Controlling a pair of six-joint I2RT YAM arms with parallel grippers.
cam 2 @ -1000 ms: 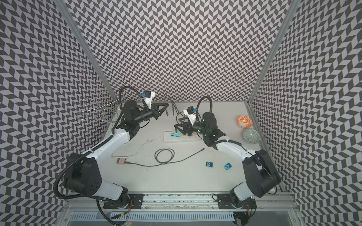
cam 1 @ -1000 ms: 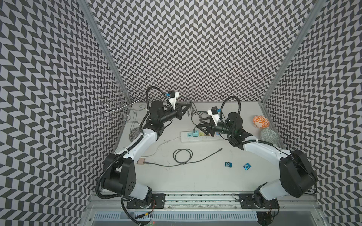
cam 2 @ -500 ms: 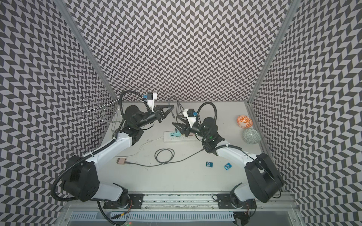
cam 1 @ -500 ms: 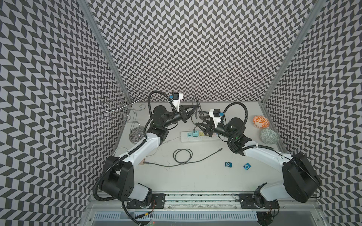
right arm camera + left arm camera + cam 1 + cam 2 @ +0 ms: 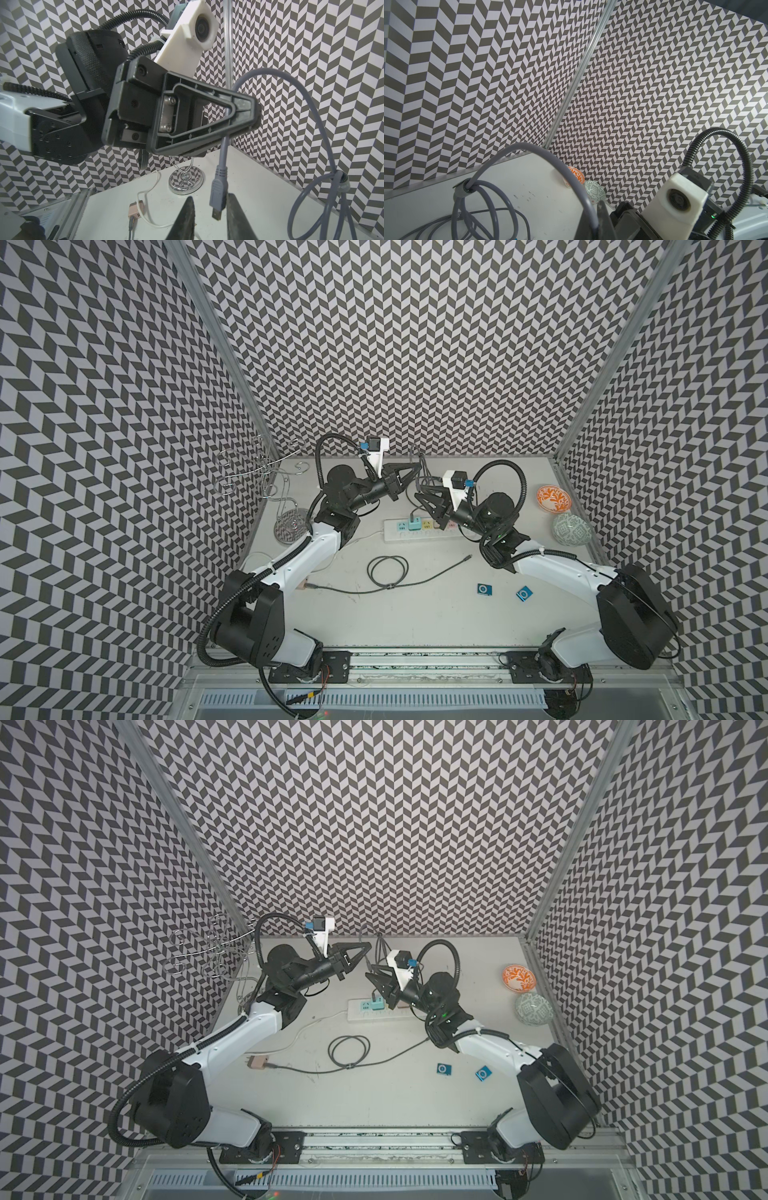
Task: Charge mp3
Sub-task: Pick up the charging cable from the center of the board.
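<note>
Slippage threatens: left tool (image 5: 248, 112) clamps grey USB cable (image 5: 224, 151); right tool (image 5: 209, 217), jaws apart, may mis-pinch its dangling plug (image 5: 218, 193).

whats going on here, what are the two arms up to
The left gripper is shut on a grey usb cable and holds it up above the back of the table, so that its plug hangs down. The right gripper has its jaws on either side of that plug, not yet touching it. The two blue mp3 players lie untouched on the table.
</note>
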